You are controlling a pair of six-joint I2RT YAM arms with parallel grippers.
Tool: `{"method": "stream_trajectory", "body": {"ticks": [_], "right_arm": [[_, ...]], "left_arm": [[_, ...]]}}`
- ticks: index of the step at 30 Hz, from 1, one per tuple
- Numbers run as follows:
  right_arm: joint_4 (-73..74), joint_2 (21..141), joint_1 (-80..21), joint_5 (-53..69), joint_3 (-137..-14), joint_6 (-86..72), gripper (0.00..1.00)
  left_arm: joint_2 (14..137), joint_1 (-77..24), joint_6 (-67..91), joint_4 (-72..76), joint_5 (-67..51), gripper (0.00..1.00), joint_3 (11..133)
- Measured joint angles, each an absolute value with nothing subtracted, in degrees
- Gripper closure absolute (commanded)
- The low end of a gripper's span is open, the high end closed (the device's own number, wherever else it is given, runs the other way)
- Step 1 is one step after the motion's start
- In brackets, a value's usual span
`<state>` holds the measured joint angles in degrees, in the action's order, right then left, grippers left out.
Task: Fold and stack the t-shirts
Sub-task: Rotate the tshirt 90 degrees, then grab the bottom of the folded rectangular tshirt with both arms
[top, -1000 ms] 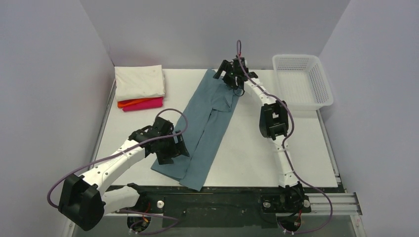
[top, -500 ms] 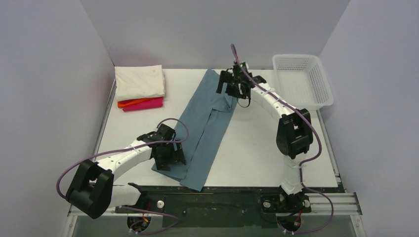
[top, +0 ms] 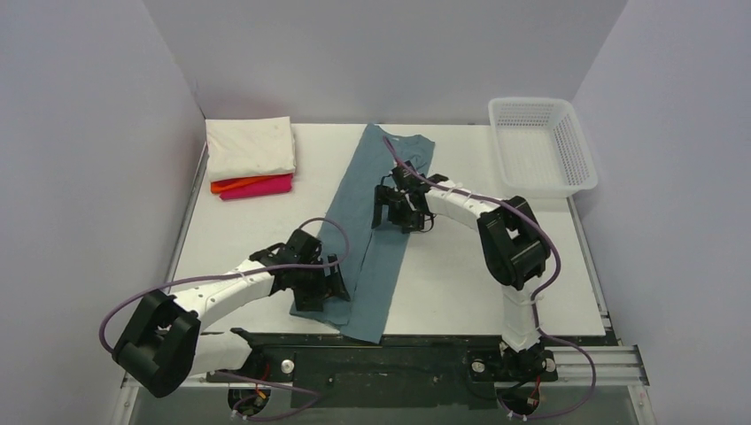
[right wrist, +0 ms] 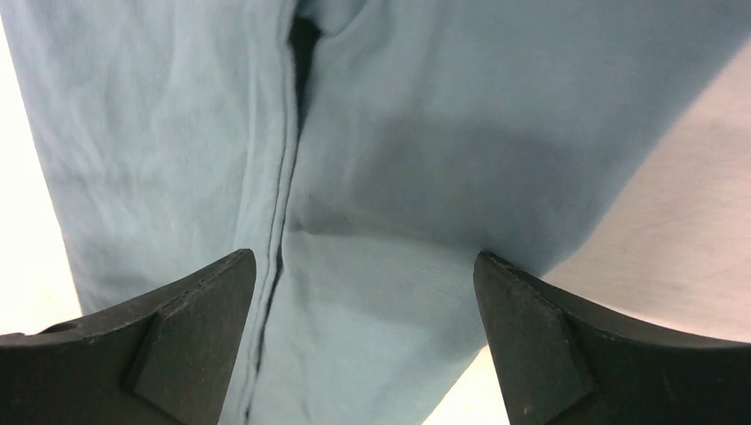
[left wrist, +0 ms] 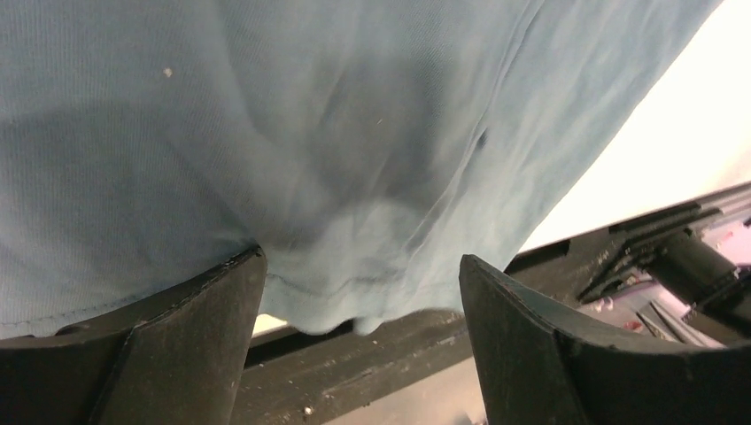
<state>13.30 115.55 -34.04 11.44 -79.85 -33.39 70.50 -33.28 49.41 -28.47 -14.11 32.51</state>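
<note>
**A:** How many shirts do you count?

**B:** Four. Three are folded in a pile at the far left corner of the table [top: 460, 283]: a cream-white shirt [top: 251, 146] on top, with an orange shirt [top: 232, 185] and a pink-magenta shirt [top: 261, 186] showing beneath it. The fourth is the teal shirt [top: 363, 204], lying by itself in the middle.

**A:** Anything else?

**B:** One white mesh basket [top: 549, 188] at the far right corner, well apart from the shirts. There are two arms.

**A:** Which way does the teal one lie?

**B:** It is folded lengthwise into a narrow strip. Its long axis runs from far to near, with the near end leaning slightly left. The collar end points to the back wall, and the hem reaches the dark strip at the table's near edge.

**A:** And the grippers?

**B:** The left gripper [top: 323, 288] sits low at the near end, on the strip's left side. Its wrist camera shows the fingers [left wrist: 177, 345] spread wide, with the hem bunched loosely between them and nothing pinched. The right gripper [top: 394, 208] is over the middle of the strip at its right edge. Its fingers [right wrist: 567, 336] are also spread wide over the cloth, where a fold line runs lengthwise. They are not closed on it.
</note>
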Motion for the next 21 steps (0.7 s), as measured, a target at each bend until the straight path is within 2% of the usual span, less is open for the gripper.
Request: {"method": "stream_trajectory", "body": {"ticks": [7,15,18,21], "right_arm": [[13.1,114.9,-25.3,13.0,-78.8,-32.3,0.11],[17.4,114.8,-13.8,11.1,-79.9,-27.2,0.10],[20.1,112.7,-12.5,11.2,-79.9,-25.1,0.10],[20.8,104.9,-14.1,11.0,-76.0,-25.0,0.11]], "left_arm": [[69.8,-39.8,53.0,-28.7,-16.1,0.09,32.9],[64.3,-41.4,50.6,-33.8,-13.3,0.09,41.9],[59.6,-41.4,50.3,-33.3,-12.8,0.10,42.2],[57.9,-41.4,50.6,-32.2,-12.2,0.13,40.2]]}}
